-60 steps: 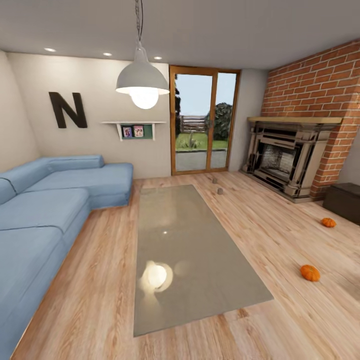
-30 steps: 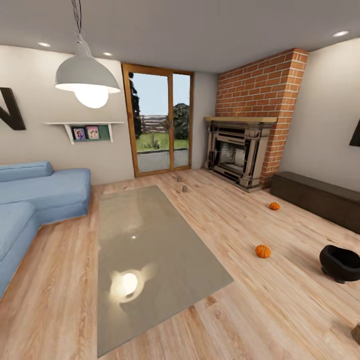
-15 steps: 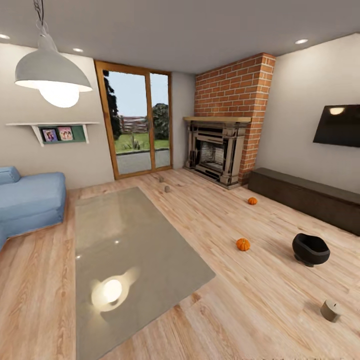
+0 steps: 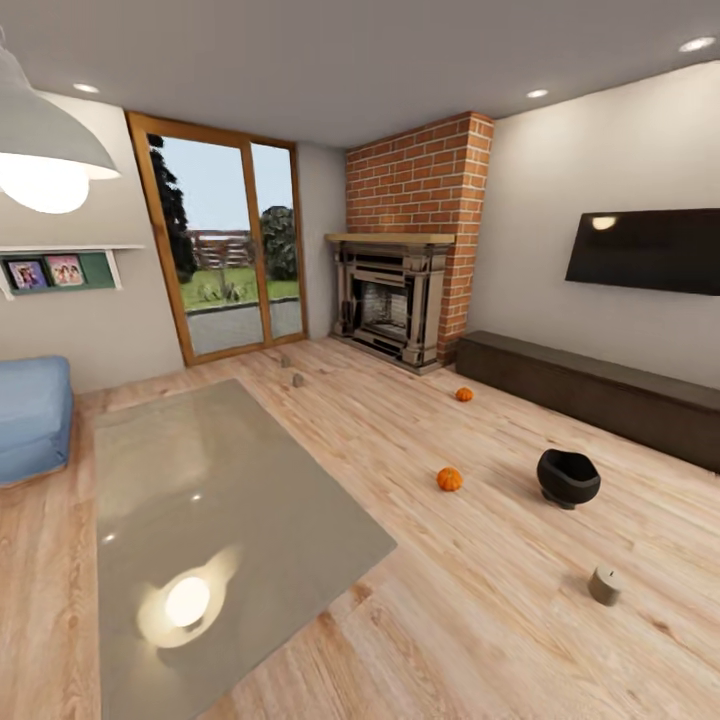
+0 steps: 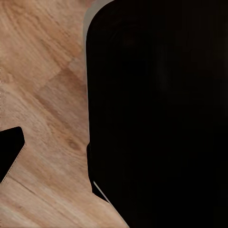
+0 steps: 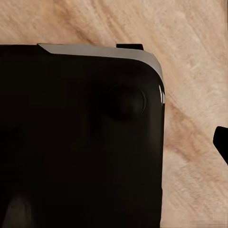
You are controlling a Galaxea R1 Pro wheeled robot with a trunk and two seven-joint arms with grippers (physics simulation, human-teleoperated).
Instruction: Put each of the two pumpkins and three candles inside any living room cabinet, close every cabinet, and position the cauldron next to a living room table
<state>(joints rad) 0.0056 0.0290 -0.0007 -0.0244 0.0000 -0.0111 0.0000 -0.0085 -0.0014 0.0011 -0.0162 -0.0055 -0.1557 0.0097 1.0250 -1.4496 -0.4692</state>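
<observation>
Two orange pumpkins lie on the wooden floor, one [image 4: 449,480] right of the table and one [image 4: 464,394] farther off near the cabinet. The black cauldron [image 4: 568,477] stands on the floor in front of the long dark cabinet [image 4: 590,395], whose fronts look shut. One candle [image 4: 604,585] stands near me at the right, and two more candles [image 4: 297,380] [image 4: 285,361] sit beyond the glossy grey table [image 4: 230,500], toward the glass door. Both wrist views show a large black body over floorboards, with a dark tip at one edge [image 5: 9,154] [image 6: 221,142].
A stone fireplace [image 4: 390,305] stands against a brick chimney at the back. A television [image 4: 645,250] hangs above the cabinet. A blue sofa [image 4: 30,420] is at the left, a pendant lamp [image 4: 40,150] hangs upper left, and a glass door [image 4: 220,250] is behind the table.
The head view has swung to the right: sofa and lamp slid toward the left edge, while the cabinet, television, cauldron and near candle came into the picture. Nothing on the floor moved.
</observation>
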